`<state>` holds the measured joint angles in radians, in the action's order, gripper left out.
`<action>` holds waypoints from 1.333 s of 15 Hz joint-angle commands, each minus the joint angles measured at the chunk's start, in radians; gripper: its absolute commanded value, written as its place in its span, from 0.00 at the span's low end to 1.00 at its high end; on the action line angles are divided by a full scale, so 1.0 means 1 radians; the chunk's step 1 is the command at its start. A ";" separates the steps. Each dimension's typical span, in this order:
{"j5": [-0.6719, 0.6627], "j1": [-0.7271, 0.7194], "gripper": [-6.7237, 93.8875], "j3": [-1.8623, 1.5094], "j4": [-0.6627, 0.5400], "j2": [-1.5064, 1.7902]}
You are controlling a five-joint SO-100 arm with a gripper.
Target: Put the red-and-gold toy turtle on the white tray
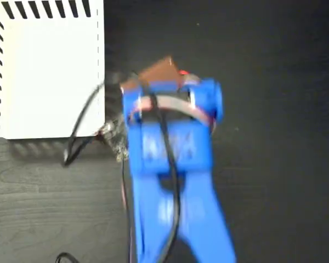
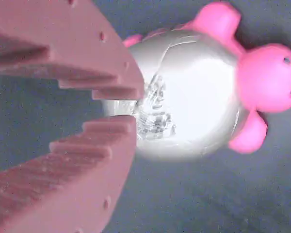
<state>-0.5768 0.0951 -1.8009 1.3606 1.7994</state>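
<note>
1. Turtle first: the red-and-gold toy turtle [image 2: 194, 97] is lying on the dark wooden table [image 1: 274, 66], filling much of the wrist view, its shiny domed shell glaring pale and carrying a black patterned mark.
2. Its head and two visible legs are showing pink in the wrist view, pointing away from the claw towards the right edge of that picture.
3. The gripper [image 2: 131, 108] is sitting over the turtle with its stepped, reddish fingers [image 2: 87, 48] nearly meeting at the tips, only a thin slit showing between them; the tips are overlapping the shell's edge beside the mark, but I cannot tell whether they are actually pinching it.
4. In the fixed view the blue arm [image 1: 172, 164] is blurring and covering the turtle, so only a speck of red is peeking out by the brown gripper part.
5. The white tray [image 1: 44, 76], with black diagonal stripes along its edges, is lying just to the left of the arm in the fixed view, and nothing is sitting on it.
6. A black cable [image 1: 82, 126] is looping from the arm across the tray's near right corner.
</note>
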 commanded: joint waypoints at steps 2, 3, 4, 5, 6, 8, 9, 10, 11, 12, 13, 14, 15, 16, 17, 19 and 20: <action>-0.083 0.051 0.18 0.178 0.075 -0.091; -0.132 0.069 0.30 0.186 0.078 -0.117; -0.176 0.080 0.44 0.186 0.078 -0.141; -0.215 0.086 0.48 0.183 0.080 -0.163; -0.255 0.092 0.48 0.181 0.083 -0.178; -0.328 0.106 0.48 0.189 0.097 -0.207; -0.354 0.110 0.57 0.192 0.097 -0.229; -0.377 0.115 0.57 0.193 0.097 -0.252; -0.379 0.117 0.57 0.198 0.086 -0.272; -0.380 0.121 0.57 0.206 0.081 -0.293; -0.382 0.130 0.57 0.210 0.066 -0.316; -0.383 0.138 0.57 0.210 0.041 -0.341; -0.383 0.143 0.57 0.212 0.021 -0.368; -0.383 0.147 0.57 0.210 0.000 -0.385; -0.383 0.147 0.57 0.207 -0.014 -0.399; -0.383 0.147 0.57 0.210 -0.043 -0.428; -0.383 0.147 0.57 0.212 -0.058 -0.442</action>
<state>-0.9541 0.2240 -1.6521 1.3116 1.3284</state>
